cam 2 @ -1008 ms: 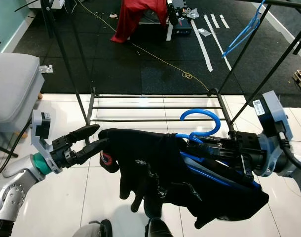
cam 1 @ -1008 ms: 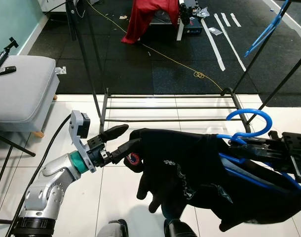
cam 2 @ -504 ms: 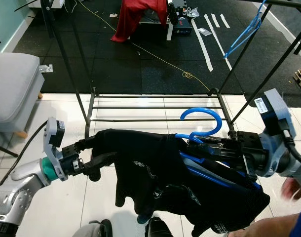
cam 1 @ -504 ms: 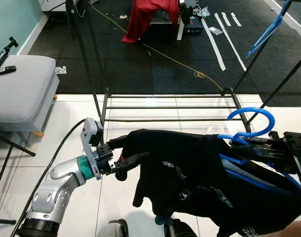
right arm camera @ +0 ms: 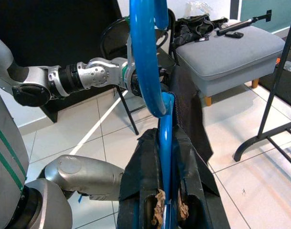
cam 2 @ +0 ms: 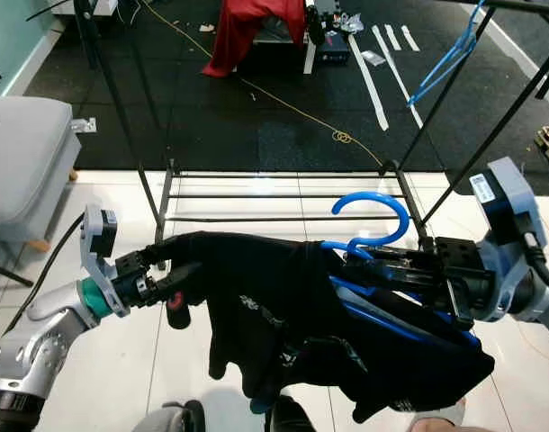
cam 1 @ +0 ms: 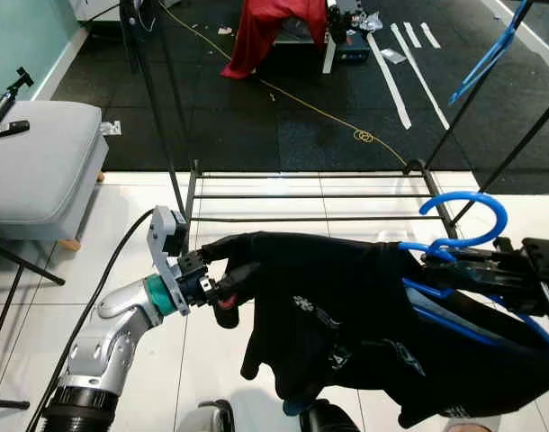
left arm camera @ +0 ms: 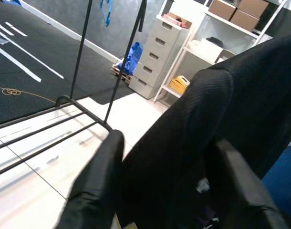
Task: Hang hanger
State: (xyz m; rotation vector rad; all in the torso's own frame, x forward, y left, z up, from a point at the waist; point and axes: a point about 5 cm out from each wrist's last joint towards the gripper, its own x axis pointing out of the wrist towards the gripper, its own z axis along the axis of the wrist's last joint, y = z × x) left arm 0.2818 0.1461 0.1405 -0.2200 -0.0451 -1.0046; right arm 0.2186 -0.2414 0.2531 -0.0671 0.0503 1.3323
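Hanger [cam 2: 369, 229], blue plastic, is carried low in front of you, its neck clamped between the fingers of your right gripper [right arm camera: 165, 210]. The right wrist view shows the blue stem running straight out between the two fingers, which are closed on it. The hook curls upward and opens toward your left. A black garment [cam 1: 364, 310] is draped over the hanger and hides most of its shoulders, with only short blue lengths showing beneath the cloth near the right gripper. The long axis of the hanger and garment lies roughly crosswise before you, from the right gripper toward your left.

Your left gripper [cam 1: 222, 281] meets the far, left end of the garment. Its two fingers stand on either side of a fold of the black cloth, as the left wrist view shows, and are still open around it, while the garment is spread between the two arms.

The clothes rack [cam 1: 301, 196], of dark metal tubing, stands ahead on the white tile floor. Its low crossbars lie just beyond the garment, and its slanting uprights rise to your right. Another blue hanger [cam 2: 441, 58] hangs high at upper right, which suggests where the rail runs. By this reading, the hook must travel forward and upward, and the right arm is the one that carries it there.
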